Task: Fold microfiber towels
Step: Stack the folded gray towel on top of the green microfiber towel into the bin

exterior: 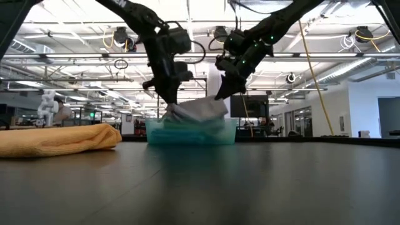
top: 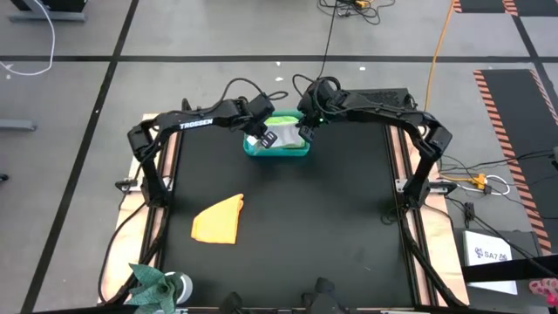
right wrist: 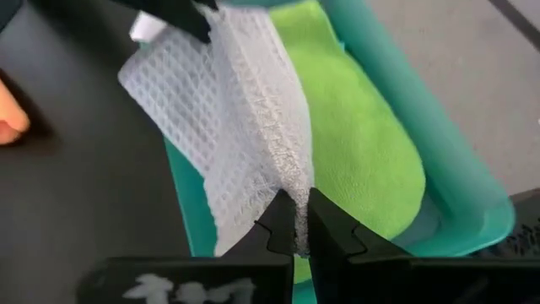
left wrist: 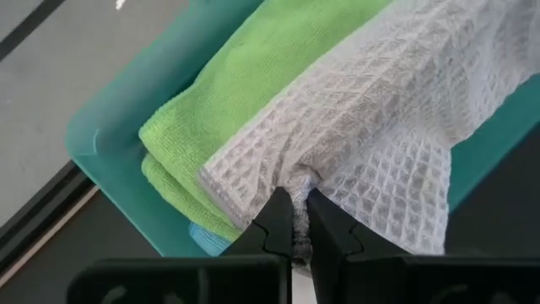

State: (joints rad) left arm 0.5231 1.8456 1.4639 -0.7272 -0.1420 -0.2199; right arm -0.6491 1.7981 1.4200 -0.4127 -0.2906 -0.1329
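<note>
A light grey waffle-weave towel (top: 281,137) is spread over a teal bin (top: 277,150) at the table's far middle. Both grippers are shut on it: my left gripper (left wrist: 299,221) at its left end, my right gripper (right wrist: 295,221) at its right end. Under it in the bin lie a lime green towel (left wrist: 245,93) and a light blue one (left wrist: 207,239). An orange-yellow towel (top: 218,218) lies folded on the table at the near left. My left gripper pinches a bunched bit of the grey towel's edge (left wrist: 297,184) between its two fingers, coming from above and slanting down. The cloth fans out from the pinch over the green towel. My right gripper pinches a gathered ridge of the grey towel (right wrist: 294,187) at the opposite end, slanting down from the right. The ridge runs drawn toward the left gripper (right wrist: 177,15), and the cloth hangs into the bin (right wrist: 439,152).
The black table top (top: 331,227) lies bare between the bin and the near edge. A green leafy object (top: 153,283) stands at the near left corner. In the low view the orange-yellow towel (exterior: 59,139) lies left of the bin (exterior: 190,132).
</note>
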